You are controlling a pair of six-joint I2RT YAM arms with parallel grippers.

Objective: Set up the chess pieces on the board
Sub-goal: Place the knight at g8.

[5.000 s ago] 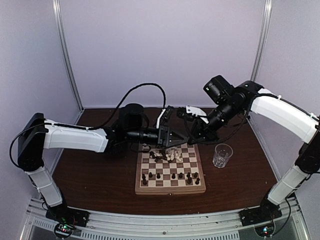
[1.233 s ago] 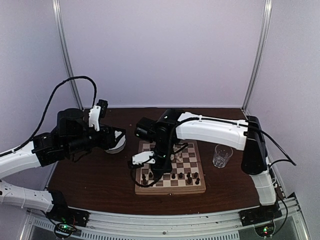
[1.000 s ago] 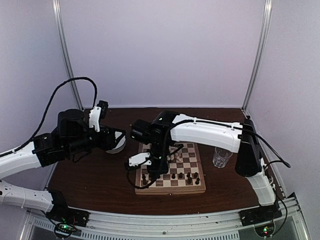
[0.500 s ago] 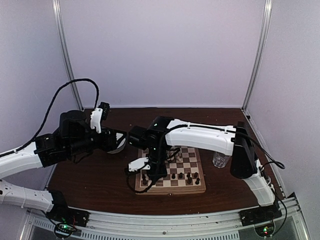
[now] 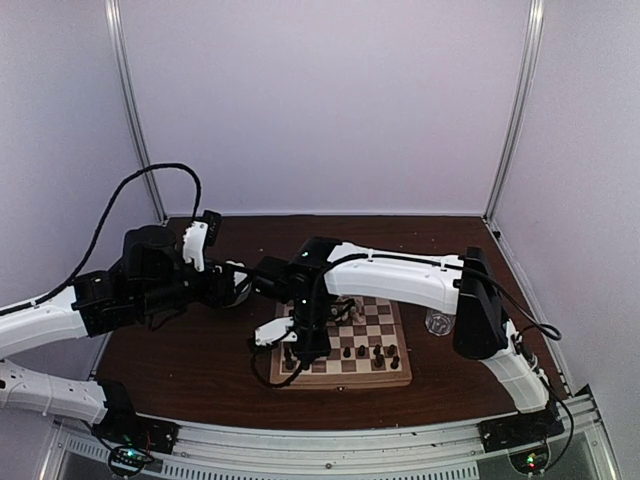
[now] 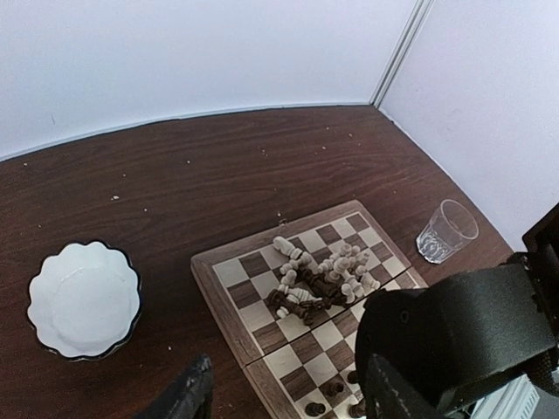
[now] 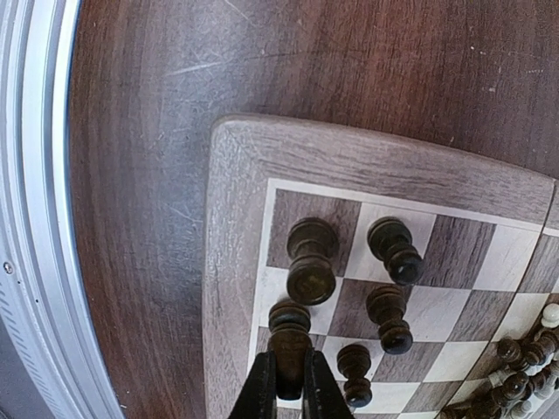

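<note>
The board (image 5: 345, 380) lies mid-table; it also shows in the left wrist view (image 6: 220, 298) and the right wrist view (image 7: 229, 262). A mixed pile of cream and dark chess pieces (image 6: 319, 275) lies on its far half (image 5: 350, 312). Several dark pieces (image 5: 362, 352) stand on the near rows. My right gripper (image 7: 289, 371) is shut on a dark piece (image 7: 292, 336), held upright over the near left corner squares beside a standing dark rook (image 7: 311, 262). In the top view it (image 5: 300, 345) hangs over the board's left edge. My left gripper (image 6: 284, 401) is open and empty, high above the table left of the board (image 5: 240, 285).
A white scalloped bowl (image 6: 83, 299) sits left of the board. A clear glass (image 6: 446, 230) stands right of the board, partly behind the right arm in the top view (image 5: 437, 320). The table's metal front rail (image 7: 35, 218) is close to the board's corner.
My right arm has swung toward the board's near left corner, carrying the dark piece lower. My left arm has drifted slightly right and stays open.
</note>
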